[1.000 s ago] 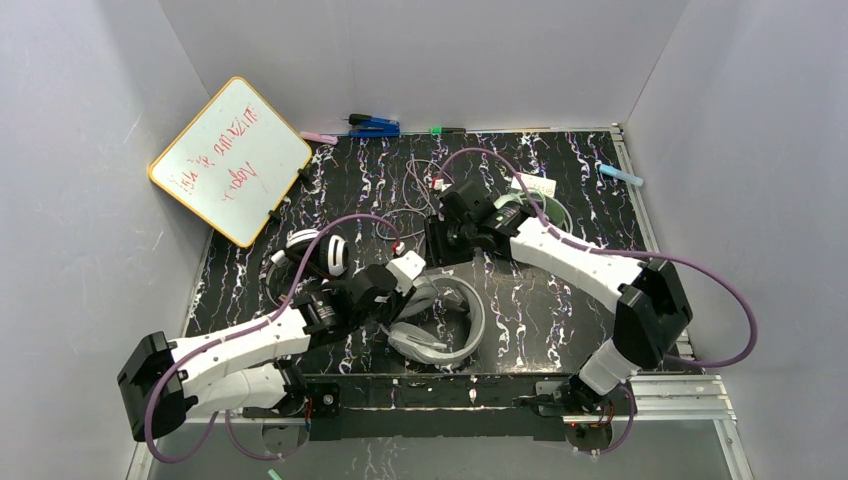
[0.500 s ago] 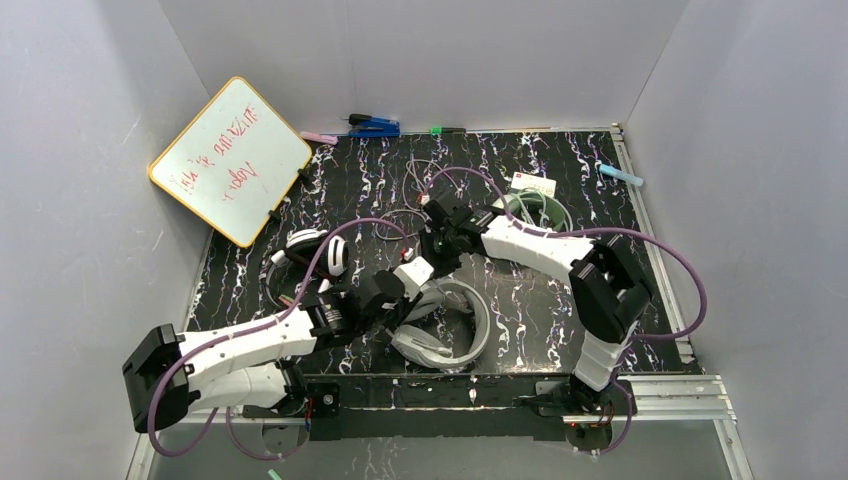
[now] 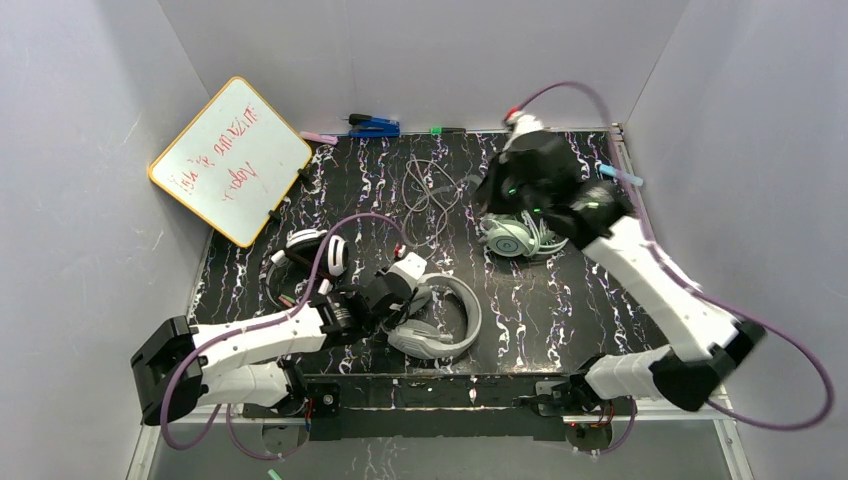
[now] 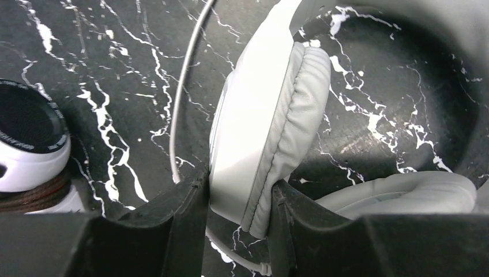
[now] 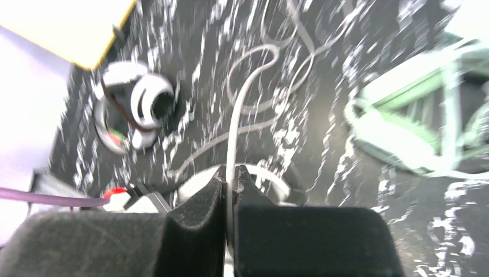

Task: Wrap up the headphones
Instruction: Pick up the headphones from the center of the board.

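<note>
The left hand [image 4: 239, 216] is clamped on a light grey padded ear cup [image 4: 271, 127], one black finger on each side of the cushion's lower end. The cup belongs to the light grey over-ear headphones [image 3: 447, 318]. They lie on the black, white-veined marble-patterned table [image 3: 570, 300] near its front edge, just past the end of the left arm. Their headband curves round to the right, and the second cup lies closer to the front edge. To the left, a little apart from the grey pair, lie the black-and-white over-ear headphones [image 3: 318, 256].

The right hand [image 5: 229, 187] has its fingers drawn together on a thin grey cable [image 5: 233, 127], which is pinched between the tips. From there the cable runs away from the hand and curls into loose loops over the middle and back of the table. This hand is held well above the table toward the right rear. Its wrist view looks down across the surface and is blurred.

Below the right arm, at the right rear of the table, lie the mint-green over-ear headphones [image 3: 510, 238], with a pale cable bunched against them. At the far left, a yellow-rimmed whiteboard [image 3: 232, 158] with red writing leans against the grey wall.
</note>
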You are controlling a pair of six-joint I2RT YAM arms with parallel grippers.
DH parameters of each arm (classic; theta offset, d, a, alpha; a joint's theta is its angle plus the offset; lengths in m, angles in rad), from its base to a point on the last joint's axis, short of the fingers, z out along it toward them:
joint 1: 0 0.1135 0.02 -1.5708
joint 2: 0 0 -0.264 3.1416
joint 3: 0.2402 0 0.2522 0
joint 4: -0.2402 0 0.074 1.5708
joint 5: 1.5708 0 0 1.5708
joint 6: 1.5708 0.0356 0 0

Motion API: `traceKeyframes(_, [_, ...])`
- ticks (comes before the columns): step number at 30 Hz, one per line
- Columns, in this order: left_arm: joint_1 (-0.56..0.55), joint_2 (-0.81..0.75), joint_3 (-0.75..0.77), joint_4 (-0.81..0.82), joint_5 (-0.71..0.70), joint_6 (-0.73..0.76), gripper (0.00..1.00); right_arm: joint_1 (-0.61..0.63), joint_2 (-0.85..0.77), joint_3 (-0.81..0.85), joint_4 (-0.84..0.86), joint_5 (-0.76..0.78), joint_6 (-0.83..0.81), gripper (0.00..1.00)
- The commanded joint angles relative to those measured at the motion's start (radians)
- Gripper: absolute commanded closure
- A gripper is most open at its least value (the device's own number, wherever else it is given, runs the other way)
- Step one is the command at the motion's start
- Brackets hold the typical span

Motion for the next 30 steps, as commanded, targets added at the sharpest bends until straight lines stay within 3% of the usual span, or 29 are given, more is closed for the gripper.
traceKeyframes(1, [0.012,-0.099,0.071,-0.01,-0.124,-0.049,0.71,-0.032,-0.137,0.209,-0.2,0.392,-0.007,0.99])
traceKeyframes(4, [0.02,-0.199,0.156,-0.082,-0.193,-0.043,0.7,-0.032,-0.233,0.25,-0.211,0.526,-0.011,0.99])
traceKeyframes(8, [0.024,-0.336,0.329,-0.195,-0.32,-0.026,0.7,-0.033,-0.324,0.253,-0.175,0.399,-0.07,0.99])
traceKeyframes(13, [0.025,-0.366,0.645,-0.346,-0.491,-0.004,0.74,-0.032,-0.308,0.222,-0.197,0.014,-0.106,0.99])
traceKeyframes(16, [0.025,-0.305,0.81,-0.441,-0.518,0.006,0.74,-0.033,-0.298,0.127,-0.136,-0.316,-0.121,0.99])
traceKeyframes(19, [0.025,-0.262,0.884,-0.471,-0.526,0.003,0.73,-0.032,-0.287,0.015,-0.044,-0.613,-0.116,0.99])
traceKeyframes(20, [0.025,-0.257,0.883,-0.469,-0.525,-0.001,0.73,-0.032,-0.284,-0.026,-0.025,-0.661,-0.11,0.91])
traceKeyframes(21, [0.025,-0.256,0.872,-0.461,-0.524,-0.006,0.73,-0.033,-0.281,-0.044,-0.023,-0.673,-0.11,0.74])
traceKeyframes(22, [0.025,-0.259,0.854,-0.451,-0.521,-0.015,0.73,-0.033,-0.278,-0.056,-0.035,-0.638,-0.109,0.54])
traceKeyframes(24, [0.025,-0.268,0.809,-0.423,-0.504,-0.027,0.73,-0.033,-0.277,-0.071,-0.074,-0.5,-0.104,0.28])
traceKeyframes(26, [0.025,-0.28,0.742,-0.392,-0.469,-0.025,0.73,-0.032,-0.279,-0.078,-0.086,-0.418,-0.103,0.17])
traceKeyframes(30, [0.025,-0.291,0.63,-0.319,-0.404,0.021,0.73,-0.032,-0.28,-0.055,-0.038,-0.433,-0.095,0.05])
